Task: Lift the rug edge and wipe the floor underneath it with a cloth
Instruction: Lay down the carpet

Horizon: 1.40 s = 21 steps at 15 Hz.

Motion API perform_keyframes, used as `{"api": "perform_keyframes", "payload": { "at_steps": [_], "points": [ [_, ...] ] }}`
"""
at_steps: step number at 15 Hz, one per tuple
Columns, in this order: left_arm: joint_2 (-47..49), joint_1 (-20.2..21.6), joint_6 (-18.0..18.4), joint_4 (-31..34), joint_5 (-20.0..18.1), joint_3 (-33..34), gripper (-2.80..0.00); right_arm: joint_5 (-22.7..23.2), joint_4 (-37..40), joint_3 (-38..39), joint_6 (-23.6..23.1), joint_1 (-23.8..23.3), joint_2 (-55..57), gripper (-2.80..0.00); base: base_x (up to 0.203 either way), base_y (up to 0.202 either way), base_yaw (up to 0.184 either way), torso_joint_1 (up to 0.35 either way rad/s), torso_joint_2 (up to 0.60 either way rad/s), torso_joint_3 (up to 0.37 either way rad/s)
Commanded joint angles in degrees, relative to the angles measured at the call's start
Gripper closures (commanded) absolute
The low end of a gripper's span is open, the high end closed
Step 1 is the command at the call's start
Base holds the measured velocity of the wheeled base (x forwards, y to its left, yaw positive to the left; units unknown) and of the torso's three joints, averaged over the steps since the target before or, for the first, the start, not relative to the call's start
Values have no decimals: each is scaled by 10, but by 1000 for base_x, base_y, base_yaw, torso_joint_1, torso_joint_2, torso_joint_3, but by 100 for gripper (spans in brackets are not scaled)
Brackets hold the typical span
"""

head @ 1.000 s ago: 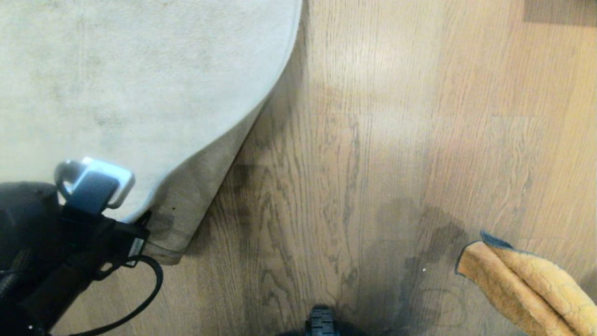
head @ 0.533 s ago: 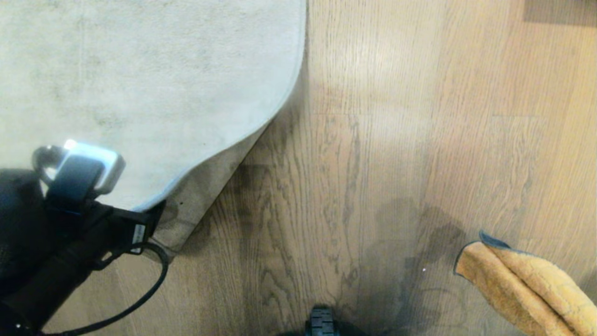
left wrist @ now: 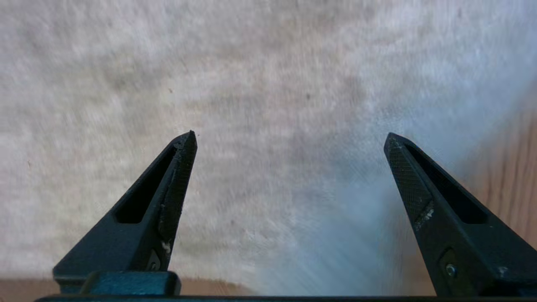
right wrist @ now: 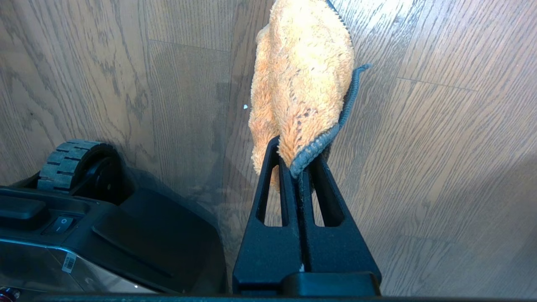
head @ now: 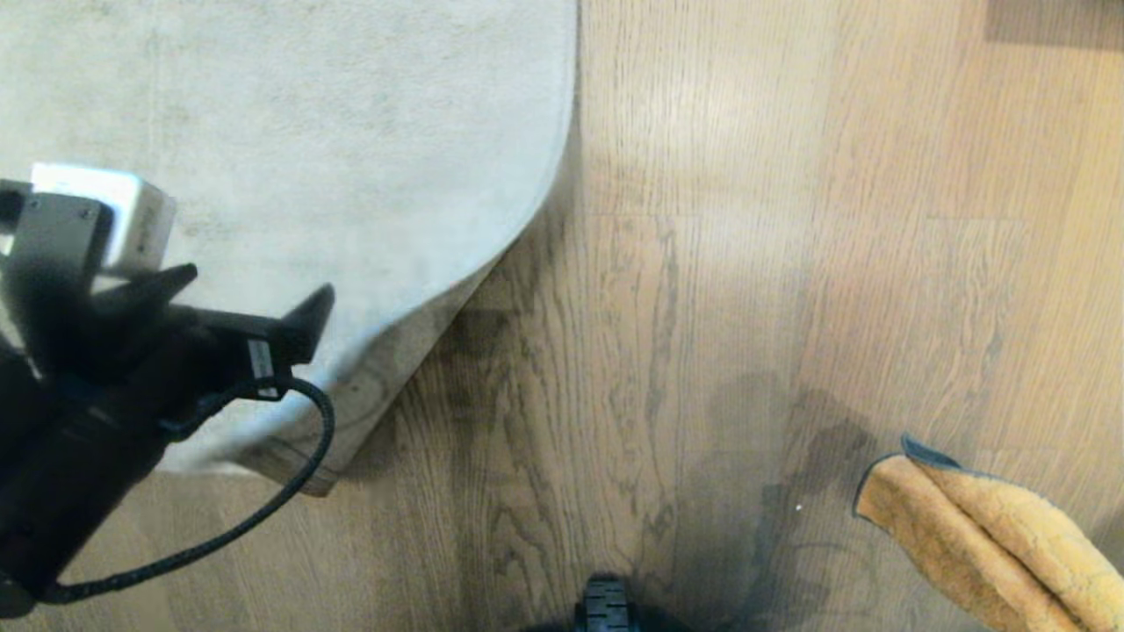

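Jaws on your left gripper (left wrist: 289,136) stand wide apart with nothing between them, hanging above the pale grey rug (head: 307,132). The rug edge (head: 492,263) curls up near the corner, showing tan backing, on the floor (head: 702,263). Your right gripper (right wrist: 298,167) is clamped tight on the cloth (right wrist: 300,79), which hangs above the planks at the head view's lower right. You can see a small white label on the left arm's black housing, too small to read.
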Motion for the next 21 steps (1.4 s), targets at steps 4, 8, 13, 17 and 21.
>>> {"api": "perform_keyframes", "payload": {
  "at_steps": [4,8,13,17,21],
  "points": [
    [1,-4,6,-13,5,-5,-280,0,0,0,-1,0,1,0,0,0,0,0,0,0],
    [0,-27,6,-13,6,16,-280,0,0,0,-1,0,1,0,0,0,0,0,0,0],
    [21,-34,1,-9,3,47,0,0,0,0,-1,0,1,0,0,0,0,0,0,0],
    [64,-53,-1,-13,2,94,0,0,0,0,-1,1,1,0,0,0,0,0,0,0],
    [133,-76,-32,-14,-20,97,0,0,0,0,-1,0,1,0,0,0,0,0,0,0]
  ]
}}
